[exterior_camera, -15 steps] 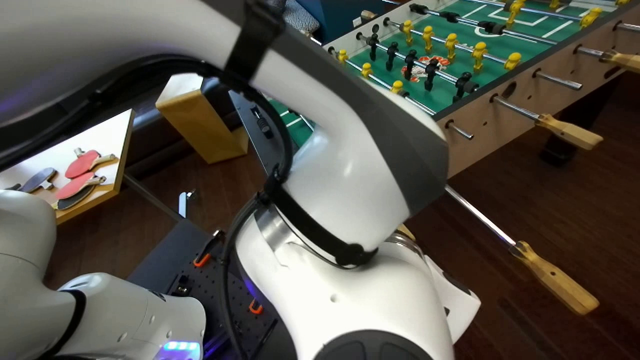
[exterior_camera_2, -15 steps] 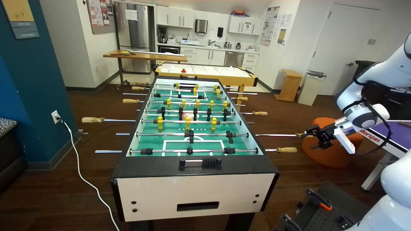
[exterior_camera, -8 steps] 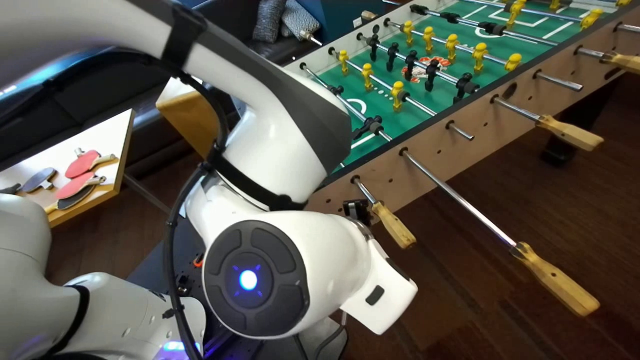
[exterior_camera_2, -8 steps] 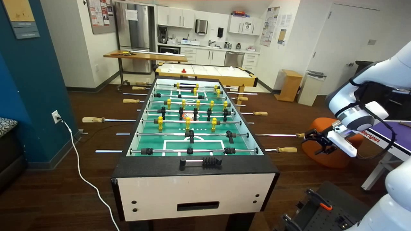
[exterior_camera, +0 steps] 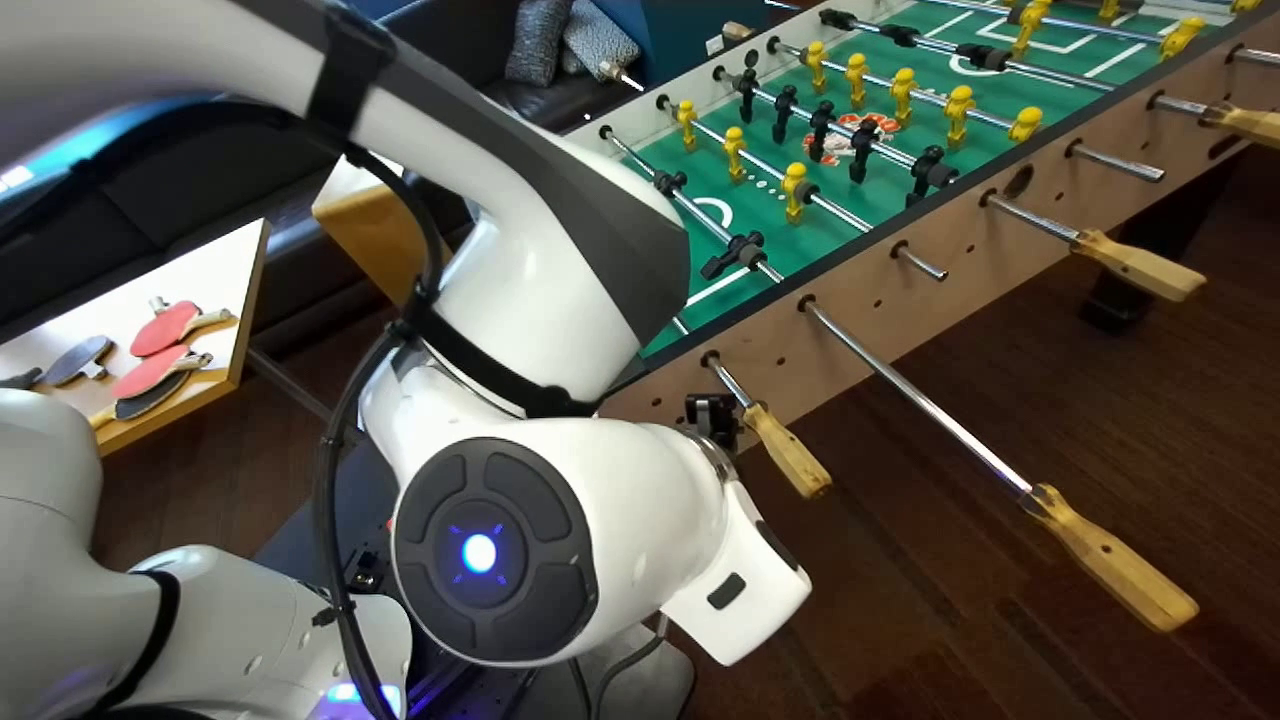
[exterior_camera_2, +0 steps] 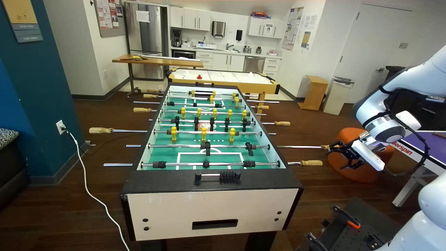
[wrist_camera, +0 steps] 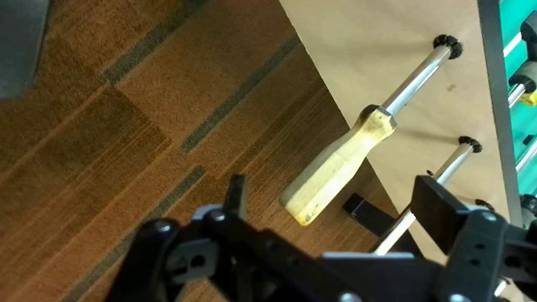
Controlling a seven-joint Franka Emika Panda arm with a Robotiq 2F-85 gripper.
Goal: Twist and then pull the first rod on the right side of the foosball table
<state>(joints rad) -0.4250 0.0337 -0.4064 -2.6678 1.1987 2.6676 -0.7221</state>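
The first rod (exterior_camera: 730, 378) sticks out a short way from the foosball table's (exterior_camera: 900, 280) side at the near end. Its tan wooden handle (exterior_camera: 788, 450) is uncovered; it also shows at the table's right in an exterior view (exterior_camera_2: 311, 162). In the wrist view the first rod's handle (wrist_camera: 335, 172) points down-left, its end between the two finger sides. My gripper (wrist_camera: 335, 201) is open and empty, one black finger on each side of the handle's end in the picture; no contact shows. In an exterior view the gripper (exterior_camera_2: 336, 157) is right of the handle, apart from it.
The second rod (exterior_camera: 915, 395) is pulled far out, its handle (exterior_camera: 1110, 560) farther from the table. In the wrist view this second rod (wrist_camera: 396, 233) passes behind my right finger. An orange pouf (exterior_camera_2: 360, 164) and a purple table (exterior_camera_2: 432, 148) stand behind the arm.
The arm has swung left in an exterior view, uncovering the first rod's handle; over the last half second it shifts only slightly. The rods have not visibly moved.
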